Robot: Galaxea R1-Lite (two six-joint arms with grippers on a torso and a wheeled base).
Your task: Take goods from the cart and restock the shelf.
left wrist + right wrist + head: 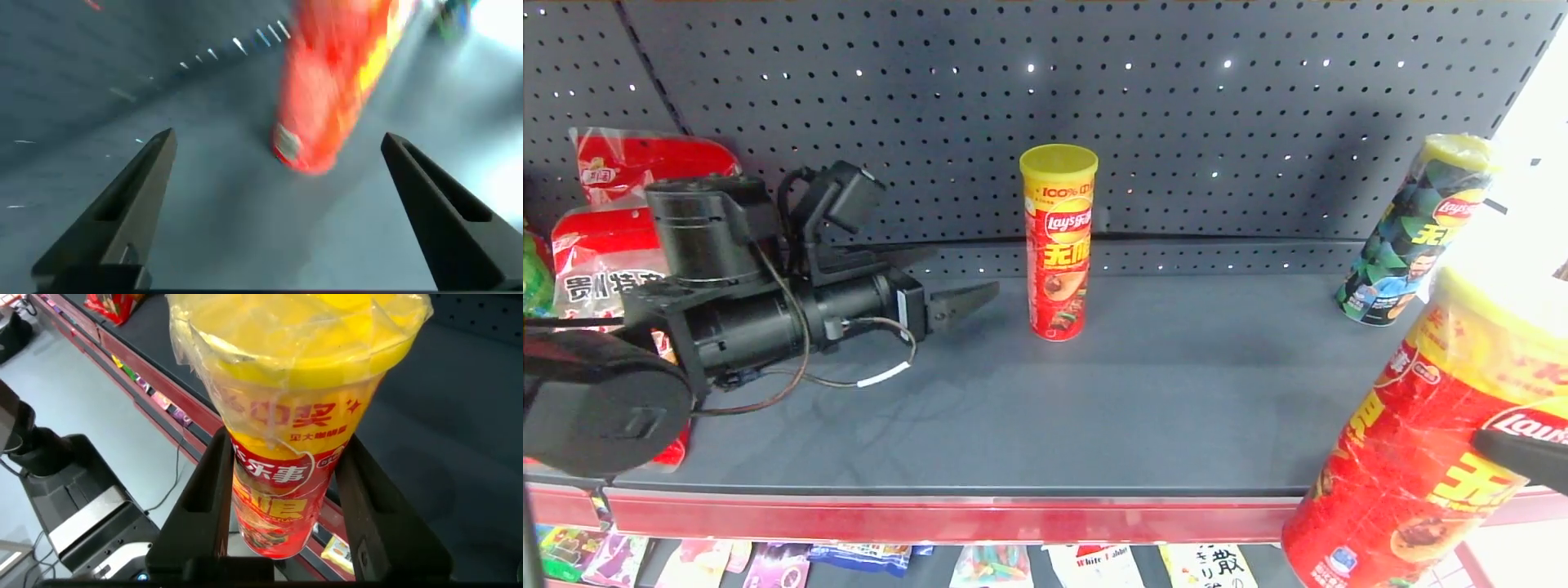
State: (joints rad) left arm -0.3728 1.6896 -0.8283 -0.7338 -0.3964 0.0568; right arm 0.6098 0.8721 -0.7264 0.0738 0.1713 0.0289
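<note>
A red chips can [1058,245] with a yellow lid stands upright at the middle of the grey shelf [1143,408]. My left gripper [972,298] lies low over the shelf just left of that can, pointing at it. In the left wrist view the left gripper [278,139] is open, and the red can [335,82] stands ahead of the gap, apart from both fingers. A second red can [1413,441] hangs at the front right, off the shelf's edge. My right gripper [284,453] is shut on this can [298,367] below its lid; one finger [1515,451] crosses it.
A dark patterned can [1417,233] leans against the shelf's right end. Red snack bags [605,220] stand at the back left behind my left arm. A pegboard wall [1176,122] closes the back. The red shelf lip [931,518] runs along the front, with packets below it.
</note>
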